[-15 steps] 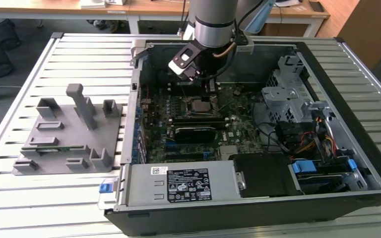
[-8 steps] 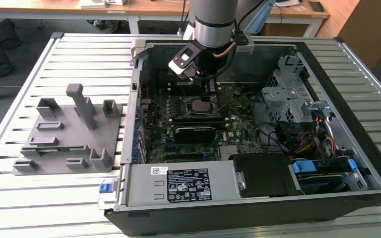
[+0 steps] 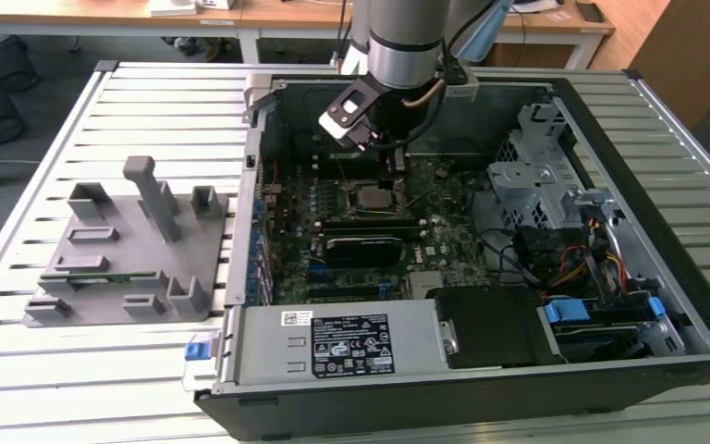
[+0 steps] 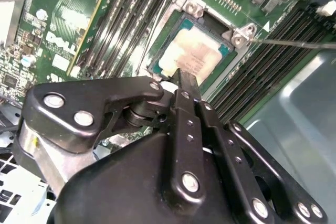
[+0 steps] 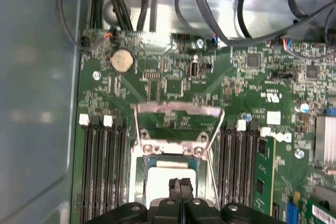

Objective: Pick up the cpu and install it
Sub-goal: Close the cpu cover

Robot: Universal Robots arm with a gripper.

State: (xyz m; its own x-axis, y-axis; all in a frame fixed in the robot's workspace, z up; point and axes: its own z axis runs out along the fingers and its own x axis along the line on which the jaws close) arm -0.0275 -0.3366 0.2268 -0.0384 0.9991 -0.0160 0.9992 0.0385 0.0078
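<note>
1. At the exterior view's left, a grey holding fixture (image 3: pixel 133 242) stands on the slatted table (image 3: pixel 34 370), well apart from the work.
2. Right of it lies the open computer case (image 3: pixel 250 305). Its green motherboard (image 3: pixel 435 199) faces up, and the arm reaches in from the upper middle of the frame.
3. The gripper (image 3: pixel 392 171) hangs over the processor socket (image 3: pixel 352 211). In both wrist views its two fingers are pressed together with nothing between them (image 4: pixel 181 75) (image 5: pixel 180 183).
4. The cpu (image 3: pixel 373 197) lies flat inside the socket, silver top up, between the two banks of memory slots (image 5: pixel 102 166). The closed fingertips sit over one edge of the chip (image 4: pixel 191 56) (image 5: pixel 169 174). I cannot tell whether they touch it.
5. The metal retention frame (image 5: pixel 178 110) appears swung open, away from the chip, so I judge the cpu placed but not clamped down.
6. At the exterior view's right are the drive cage (image 3: pixel 540 171) and loose cables (image 3: pixel 577 264), clear of the arm.
7. Risks, as I judge them:
   - The tips bear on an edge rather than the middle, so a downward push could tip the chip and bend socket contacts.
   - A sideways drag could slide it off its seating.
   - The thin lever wire (image 4: pixel 294 43) runs close by and could catch a finger.
</note>
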